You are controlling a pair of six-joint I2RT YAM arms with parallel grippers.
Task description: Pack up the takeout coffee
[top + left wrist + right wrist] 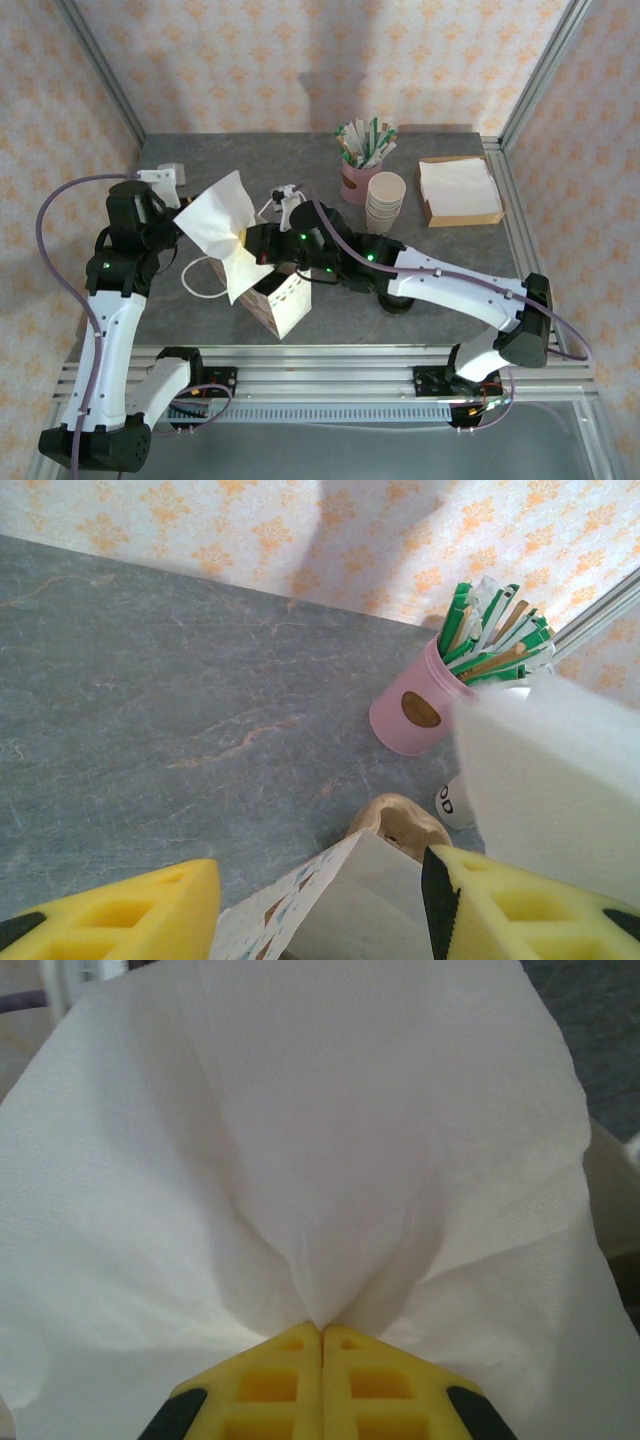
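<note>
The takeout coffee is out of view. A white paper bag (283, 303) with a patterned outside stands tilted at the table's front centre, its mouth toward the upper left. In the left wrist view the bag's rim corner (350, 900) fills the gap between my yellow fingers. My left gripper (315, 862) is not shut on it, jaws partly apart. My right gripper (320, 1328) is shut on a white napkin (300, 1160). From above, the napkin (220, 225) hangs spread over the bag's mouth, between my left gripper (182, 216) and my right gripper (252, 240).
At the back stand a pink pot of stir sticks (360, 178), a stack of white paper cups (385, 203) and a tray of napkins (460, 190). A black round piece (400, 298) lies under my right arm. A tan rounded thing (400, 825) sits just behind the bag.
</note>
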